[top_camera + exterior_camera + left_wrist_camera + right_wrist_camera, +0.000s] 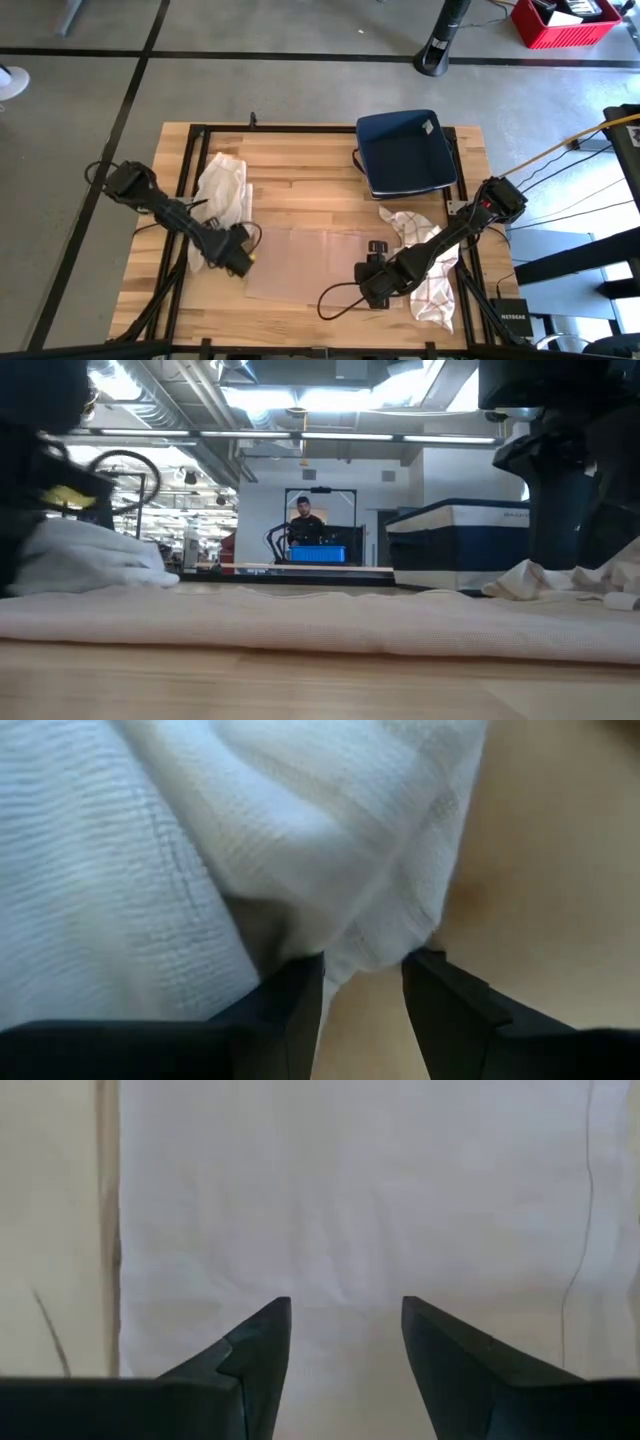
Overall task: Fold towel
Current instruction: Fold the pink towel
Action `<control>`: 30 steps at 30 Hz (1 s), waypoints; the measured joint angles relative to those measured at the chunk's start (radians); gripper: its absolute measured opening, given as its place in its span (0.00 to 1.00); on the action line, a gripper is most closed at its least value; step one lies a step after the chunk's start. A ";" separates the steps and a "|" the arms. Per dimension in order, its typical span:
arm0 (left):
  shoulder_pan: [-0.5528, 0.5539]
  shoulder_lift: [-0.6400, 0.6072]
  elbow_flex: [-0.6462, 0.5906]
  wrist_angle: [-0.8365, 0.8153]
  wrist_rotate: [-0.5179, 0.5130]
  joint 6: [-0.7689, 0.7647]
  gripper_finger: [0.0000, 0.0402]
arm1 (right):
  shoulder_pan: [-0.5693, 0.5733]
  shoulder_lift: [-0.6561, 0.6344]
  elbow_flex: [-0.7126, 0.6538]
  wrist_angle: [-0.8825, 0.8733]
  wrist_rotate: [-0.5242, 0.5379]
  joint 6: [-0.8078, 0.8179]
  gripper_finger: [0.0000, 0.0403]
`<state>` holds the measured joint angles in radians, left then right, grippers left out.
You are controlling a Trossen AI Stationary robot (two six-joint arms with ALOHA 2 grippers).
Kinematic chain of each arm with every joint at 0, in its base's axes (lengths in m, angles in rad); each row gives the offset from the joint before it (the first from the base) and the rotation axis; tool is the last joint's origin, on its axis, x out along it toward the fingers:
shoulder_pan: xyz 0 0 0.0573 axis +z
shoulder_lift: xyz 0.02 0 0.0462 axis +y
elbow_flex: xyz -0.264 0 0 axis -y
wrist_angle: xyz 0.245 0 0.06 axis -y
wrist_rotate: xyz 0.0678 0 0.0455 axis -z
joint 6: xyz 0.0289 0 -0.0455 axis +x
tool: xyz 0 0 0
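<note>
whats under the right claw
The right claw hangs open over the flat towel spread on the table. Only cloth shows between its fingers; the wood beneath is covered.

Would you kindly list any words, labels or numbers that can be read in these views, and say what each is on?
"NETGEAR": on the small black box at the table's right front edge, barely legible.
Dark lettering on the white band of the blue bin, low view: too blurred to read.
White tag on the blue bin, high view: too small to read.

A dark blue bin (406, 150) sat at the far right of the wooden bench (300, 175). A red crate (563, 22) stood on the floor beyond.
</note>
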<state>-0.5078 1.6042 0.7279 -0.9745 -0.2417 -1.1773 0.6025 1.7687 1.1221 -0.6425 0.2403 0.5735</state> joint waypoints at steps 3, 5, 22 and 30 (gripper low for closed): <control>0.095 -0.004 -0.031 -0.030 -0.132 0.042 0.33 | 0.000 0.000 0.000 0.005 0.013 -0.017 0.48; 0.159 -0.008 -0.040 -0.043 -0.223 0.102 0.33 | -0.001 0.000 0.000 0.008 0.014 -0.035 0.48; 0.035 -0.291 0.162 0.189 -0.117 0.387 0.33 | -0.001 0.000 0.033 -0.009 -0.015 -0.018 0.48; -0.063 -0.204 0.162 0.342 -0.116 0.427 0.43 | -0.001 0.000 0.031 -0.004 -0.002 -0.025 0.49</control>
<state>-0.5705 1.4006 0.8897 -0.6325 -0.3577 -0.7507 0.6018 1.7687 1.1528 -0.6466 0.2380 0.5482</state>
